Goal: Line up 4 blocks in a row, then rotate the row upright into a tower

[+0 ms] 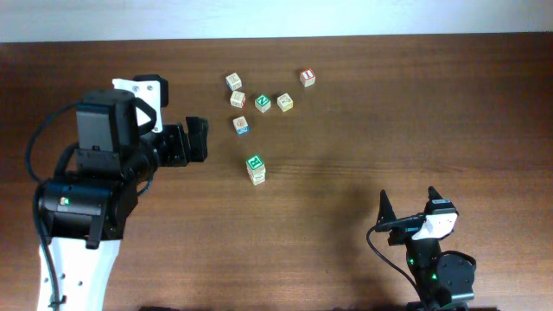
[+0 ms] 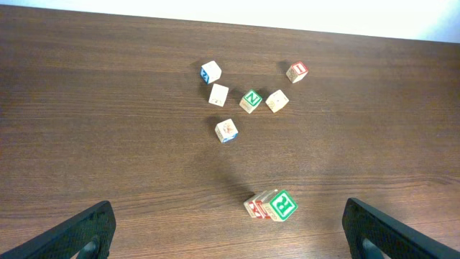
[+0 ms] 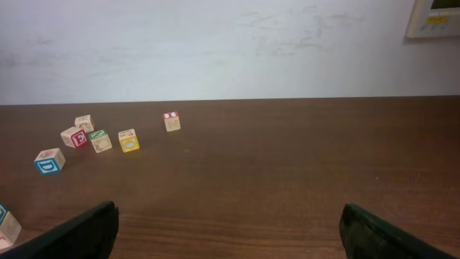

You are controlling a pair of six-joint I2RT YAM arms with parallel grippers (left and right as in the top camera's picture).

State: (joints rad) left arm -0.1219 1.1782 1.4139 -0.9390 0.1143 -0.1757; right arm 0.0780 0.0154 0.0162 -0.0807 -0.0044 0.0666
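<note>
L fingers (image 1: 199, 141) spread, empty, away from green-faced block (image 1: 255, 161), which touches red-lettered block (image 2: 254, 208). R fingers (image 1: 409, 212) spread, empty, well apart. Other blocks (image 1: 263, 103) clustered on counter (image 1: 415, 112).

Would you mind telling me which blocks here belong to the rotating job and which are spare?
Job: green "N" block, yellow-lettered block, red-lettered block, pale block behind it.
Spare: red "I" cube, blue-edged cube; the block pair standing apart is unclear.
</note>
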